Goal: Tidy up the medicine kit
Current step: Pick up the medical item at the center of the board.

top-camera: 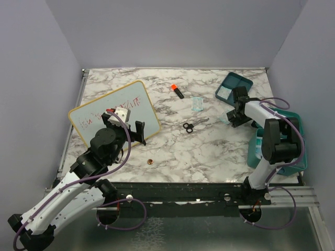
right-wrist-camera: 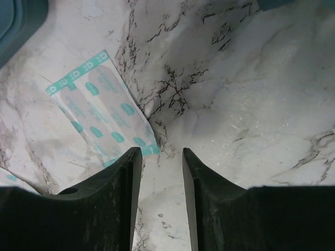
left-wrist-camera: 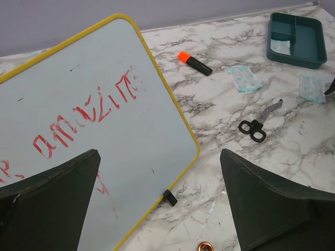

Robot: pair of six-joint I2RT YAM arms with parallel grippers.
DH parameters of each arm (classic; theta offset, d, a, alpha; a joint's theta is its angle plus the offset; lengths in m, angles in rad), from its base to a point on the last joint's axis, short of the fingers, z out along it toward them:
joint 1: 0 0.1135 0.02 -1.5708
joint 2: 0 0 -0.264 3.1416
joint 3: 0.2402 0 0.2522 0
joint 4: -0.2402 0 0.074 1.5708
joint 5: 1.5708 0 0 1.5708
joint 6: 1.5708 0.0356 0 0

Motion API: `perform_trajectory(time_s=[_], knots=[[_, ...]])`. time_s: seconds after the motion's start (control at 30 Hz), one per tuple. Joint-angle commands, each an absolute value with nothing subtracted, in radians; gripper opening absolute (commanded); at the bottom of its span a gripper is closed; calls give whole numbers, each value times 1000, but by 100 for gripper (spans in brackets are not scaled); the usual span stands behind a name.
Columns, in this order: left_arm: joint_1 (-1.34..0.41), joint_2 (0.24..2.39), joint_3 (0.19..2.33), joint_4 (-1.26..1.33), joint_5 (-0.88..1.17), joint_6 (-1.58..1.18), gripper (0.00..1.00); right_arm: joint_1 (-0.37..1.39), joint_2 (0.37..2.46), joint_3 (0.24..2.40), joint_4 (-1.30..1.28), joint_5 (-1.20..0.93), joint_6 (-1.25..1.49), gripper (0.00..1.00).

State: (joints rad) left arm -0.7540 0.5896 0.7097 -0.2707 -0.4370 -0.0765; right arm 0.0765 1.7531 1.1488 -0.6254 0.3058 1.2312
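The medicine kit's teal case point(top-camera: 300, 151) lies at the right edge, partly under my right arm. Its divided tray point(top-camera: 242, 80) point(left-wrist-camera: 296, 58) sits at the back right with a pale packet in one compartment. My right gripper point(top-camera: 232, 117) point(right-wrist-camera: 161, 151) hangs low just in front of the tray, open, with bare marble between its fingers. Its left fingertip overlaps the corner of a teal-dotted bandage packet point(right-wrist-camera: 102, 110). My left gripper point(top-camera: 138, 130) point(left-wrist-camera: 159, 157) is wide open over the lower right corner of the yellow-framed whiteboard point(top-camera: 112, 112) point(left-wrist-camera: 94, 104), holding nothing.
An orange-capped marker point(top-camera: 177, 90) point(left-wrist-camera: 193, 61), a second bandage packet point(top-camera: 197, 103) point(left-wrist-camera: 243, 78) and black-handled scissors point(top-camera: 188, 126) point(left-wrist-camera: 255, 125) lie mid-table. A copper ring point(top-camera: 150, 162) point(left-wrist-camera: 205, 247) rests near the front. A small black clip point(left-wrist-camera: 169, 197) sits at the whiteboard's edge.
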Motion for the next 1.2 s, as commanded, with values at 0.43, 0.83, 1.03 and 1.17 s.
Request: perform_trajectory(time_s=[0.43,0.83,1.03,1.17], knots=[[-752,570,696,-252,-414,-61,99,71,1835,1163,-668,327,1340,42],[-752,568,696,-250,-408,-62,99,71,1858,1168,-653,309,1361,38],[-752,570,696,-249,-409,-62,99,71,1870,1173,-668,283,1380,38],[-752,572,697,-250,-410,-63,99,71,1882,1174,-656,257,1390,36]])
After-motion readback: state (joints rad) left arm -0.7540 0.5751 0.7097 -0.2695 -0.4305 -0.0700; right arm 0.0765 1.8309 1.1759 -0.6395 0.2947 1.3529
